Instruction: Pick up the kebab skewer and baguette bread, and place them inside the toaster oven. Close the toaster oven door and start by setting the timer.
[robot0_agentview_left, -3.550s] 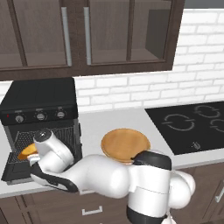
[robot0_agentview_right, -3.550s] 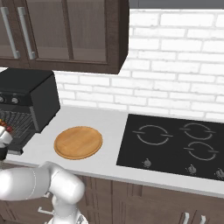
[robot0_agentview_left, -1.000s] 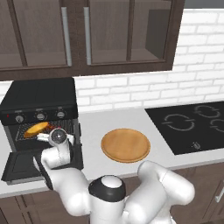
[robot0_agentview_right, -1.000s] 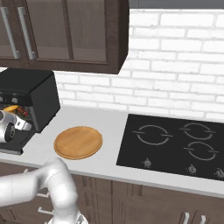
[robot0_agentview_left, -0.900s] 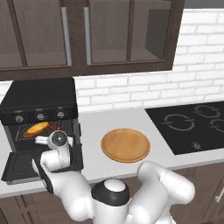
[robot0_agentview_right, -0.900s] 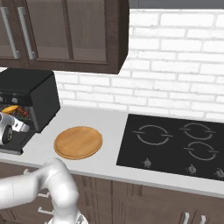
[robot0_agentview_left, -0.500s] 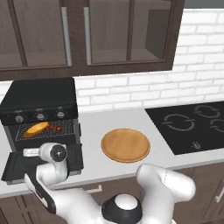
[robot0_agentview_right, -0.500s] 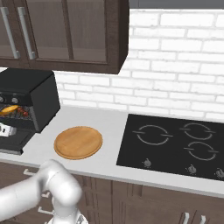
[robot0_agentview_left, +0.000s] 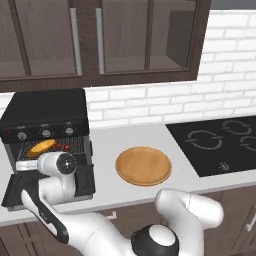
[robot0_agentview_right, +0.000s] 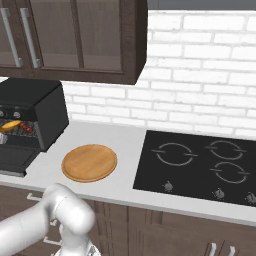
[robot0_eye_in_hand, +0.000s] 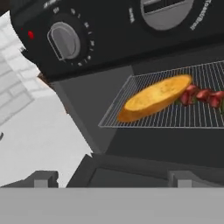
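Lying on the wire rack (robot0_eye_in_hand: 175, 114), oblong golden baguette bread (robot0_eye_in_hand: 155, 97) seemingly touches chunky kebab skewer (robot0_eye_in_hand: 202, 96); hand (robot0_eye_in_hand: 111, 178) open.

The white arm is bent low and reaches leftward in the left base view, the wrist held level. The gripper (robot0_eye_in_hand: 111, 178) is held with its jaws spread wide, nothing between them; one grey fingertip (robot0_eye_in_hand: 43, 178) is seen at each side in the hand view.

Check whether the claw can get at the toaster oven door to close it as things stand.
Probably yes. The claw is open and empty, right in front of the dropped toaster oven door, with nothing between. The baguette bread and kebab skewer lie on the rack.
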